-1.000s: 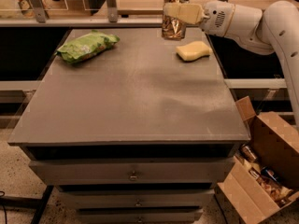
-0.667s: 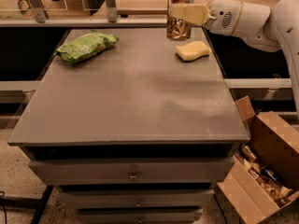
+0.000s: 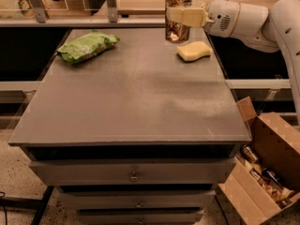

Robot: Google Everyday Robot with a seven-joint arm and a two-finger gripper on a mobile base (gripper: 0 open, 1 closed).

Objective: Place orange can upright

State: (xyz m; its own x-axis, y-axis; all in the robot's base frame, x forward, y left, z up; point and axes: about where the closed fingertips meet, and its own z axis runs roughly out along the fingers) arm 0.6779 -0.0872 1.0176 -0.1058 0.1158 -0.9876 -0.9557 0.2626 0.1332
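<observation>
The orange can point(image 3: 177, 31) is upright at the far right of the grey table point(image 3: 131, 97); I cannot tell whether its bottom touches the table top. My gripper point(image 3: 180, 16) reaches in from the right, and its pale fingers point(image 3: 186, 17) are shut on the can's upper half. The white arm runs off to the right edge of the view.
A yellow sponge point(image 3: 193, 51) lies just right of and in front of the can. A green snack bag point(image 3: 87, 46) lies at the far left of the table. An open cardboard box point(image 3: 265, 172) with cans sits on the floor at right. Drawers sit under the table top.
The gripper and the can have shifted a little to the right in the view. The sponge and the green bag have stayed put.
</observation>
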